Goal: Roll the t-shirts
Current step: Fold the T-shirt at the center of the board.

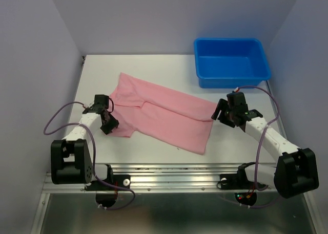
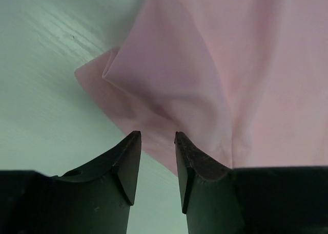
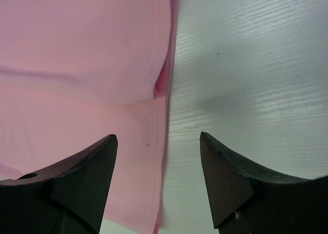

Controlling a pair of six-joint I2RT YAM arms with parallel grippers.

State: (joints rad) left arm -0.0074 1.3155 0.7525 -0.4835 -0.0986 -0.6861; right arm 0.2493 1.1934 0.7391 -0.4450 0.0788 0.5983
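Pink t-shirt [image 1: 169, 121] lies on your worktop [image 1: 102, 70]. Left fingers [image 2: 128, 165]: narrowly parted, empty, at its left edge. Right fingers [image 3: 95, 170]: wide, empty, at its right edge.

- In the top view we get bright, even, diffuse light. The white table [image 1: 97, 75] around the pink t-shirt [image 1: 169, 119] is uniformly lit and sharp.
- In the right wrist view we see a soft grey shadow on the table just right of the t-shirt's hem, and the wood grain there stays crisp.
- In the left wrist view the t-shirt looks slightly out of focus, its folds shaded darker rose. The table left of it takes a greenish cast.
- Below the t-shirt in the wrist views, the left gripper [image 2: 157, 136] and right gripper [image 3: 158, 136] read nearly black, with little surface detail.
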